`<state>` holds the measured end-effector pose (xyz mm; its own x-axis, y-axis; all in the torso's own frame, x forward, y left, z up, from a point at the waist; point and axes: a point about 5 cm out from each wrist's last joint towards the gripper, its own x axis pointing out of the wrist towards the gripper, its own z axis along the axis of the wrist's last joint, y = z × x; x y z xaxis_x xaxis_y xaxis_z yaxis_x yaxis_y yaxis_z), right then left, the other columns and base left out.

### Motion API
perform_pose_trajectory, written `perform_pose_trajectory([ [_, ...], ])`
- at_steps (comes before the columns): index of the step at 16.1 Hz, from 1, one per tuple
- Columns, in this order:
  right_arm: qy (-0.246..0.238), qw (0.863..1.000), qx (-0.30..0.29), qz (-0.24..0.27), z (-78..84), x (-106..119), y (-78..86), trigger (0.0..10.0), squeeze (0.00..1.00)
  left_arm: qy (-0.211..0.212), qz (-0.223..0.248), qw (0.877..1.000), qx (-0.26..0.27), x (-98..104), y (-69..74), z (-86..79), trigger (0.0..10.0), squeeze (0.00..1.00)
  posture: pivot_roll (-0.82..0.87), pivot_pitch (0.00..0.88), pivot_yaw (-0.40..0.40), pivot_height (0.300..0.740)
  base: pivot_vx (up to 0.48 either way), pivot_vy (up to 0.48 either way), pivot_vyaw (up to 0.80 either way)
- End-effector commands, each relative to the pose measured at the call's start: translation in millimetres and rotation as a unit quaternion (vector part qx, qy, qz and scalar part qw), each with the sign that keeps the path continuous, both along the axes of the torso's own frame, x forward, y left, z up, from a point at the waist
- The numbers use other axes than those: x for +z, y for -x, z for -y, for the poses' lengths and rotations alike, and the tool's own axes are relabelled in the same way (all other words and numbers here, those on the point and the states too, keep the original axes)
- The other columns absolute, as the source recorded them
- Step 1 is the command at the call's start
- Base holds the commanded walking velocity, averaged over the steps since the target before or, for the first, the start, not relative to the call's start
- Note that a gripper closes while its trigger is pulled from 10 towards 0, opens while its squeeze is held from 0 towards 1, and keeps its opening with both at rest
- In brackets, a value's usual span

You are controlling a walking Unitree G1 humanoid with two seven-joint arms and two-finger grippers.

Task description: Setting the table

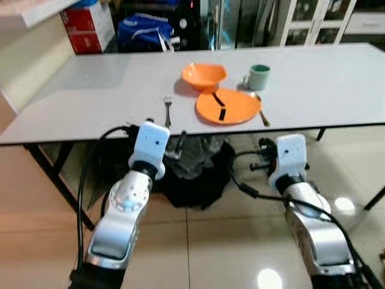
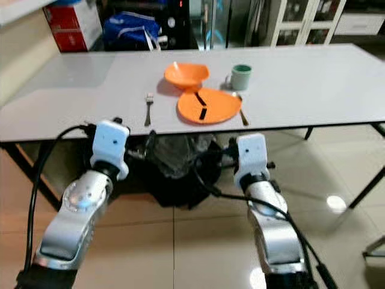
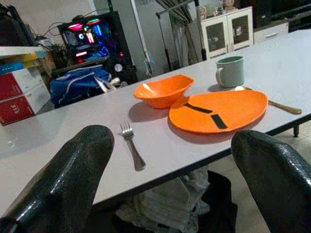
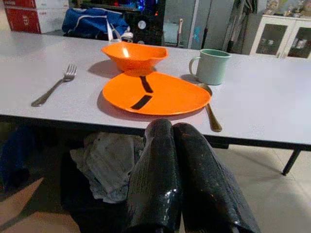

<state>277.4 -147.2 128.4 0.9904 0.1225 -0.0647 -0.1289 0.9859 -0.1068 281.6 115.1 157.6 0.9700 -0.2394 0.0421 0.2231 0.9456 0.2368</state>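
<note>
On the long pale table [image 1: 108,90] lie an orange plate [image 1: 228,106] with two black strips on it, an orange bowl [image 1: 204,74] just behind it, and a pale green mug [image 1: 258,77] to the right of the bowl. A fork [image 1: 168,110] rests left of the plate and a gold spoon [image 1: 262,113] lies along its right side. Both arms are held low in front of the table's near edge. My left gripper [image 3: 172,145] is open, fingers spread wide and holding nothing. My right gripper [image 4: 172,127] is shut, its fingers pressed together with nothing between them, pointing at the plate.
A dark bag with grey cloth [image 1: 198,165] lies on the tiled floor under the table, between the two grippers and lower down. Black table legs [image 1: 57,180] stand at left and right. A red-and-white box [image 1: 87,27], a blue bag [image 1: 144,30] and a white cabinet [image 1: 313,21] stand behind the table.
</note>
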Motion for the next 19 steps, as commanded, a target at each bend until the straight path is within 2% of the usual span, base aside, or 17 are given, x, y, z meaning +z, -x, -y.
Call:
perform_pose_trajectory([
  [1,-0.013,1.000,-0.002,0.015,-3.8,8,-3.5,10.0,0.00,-0.003,0.003,1.000,0.013,1,-1.1,-6.7,10.0,0.00,-0.08,0.000,0.017,0.740,0.319,0.000,0.45],
  [5,-0.014,0.999,-0.043,0.018,2.1,10,-11.9,10.0,0.00,0.000,0.006,1.000,0.015,4,-6.7,-6.9,10.0,0.00,-0.08,0.000,0.024,0.740,0.411,0.000,0.55],
  [7,-0.004,0.999,-0.042,0.025,2.9,13,-13.6,10.0,0.00,0.004,0.007,1.000,0.009,5,-8.1,-3.9,10.0,0.00,-0.08,0.000,0.027,0.740,0.422,0.000,0.00],
  [9,-0.020,0.998,-0.049,0.030,4.8,15,-14.4,10.0,0.00,0.006,0.007,1.000,0.002,6,-9.8,-2.2,10.0,0.00,-0.08,0.000,0.028,0.740,0.463,0.000,0.00],
  [14,-0.025,0.999,-0.032,0.026,0.1,13,-13.6,10.0,0.00,0.005,0.005,1.000,-0.005,7,-12.4,-0.3,10.0,0.00,-0.08,0.000,0.026,0.740,0.480,0.000,0.00],
  [19,-0.046,0.998,-0.037,0.022,4.0,13,-14.5,10.0,0.00,0.007,0.005,1.000,-0.012,7,-13.8,0.7,10.0,0.00,-0.08,0.000,0.028,0.740,0.480,0.000,0.00],
])
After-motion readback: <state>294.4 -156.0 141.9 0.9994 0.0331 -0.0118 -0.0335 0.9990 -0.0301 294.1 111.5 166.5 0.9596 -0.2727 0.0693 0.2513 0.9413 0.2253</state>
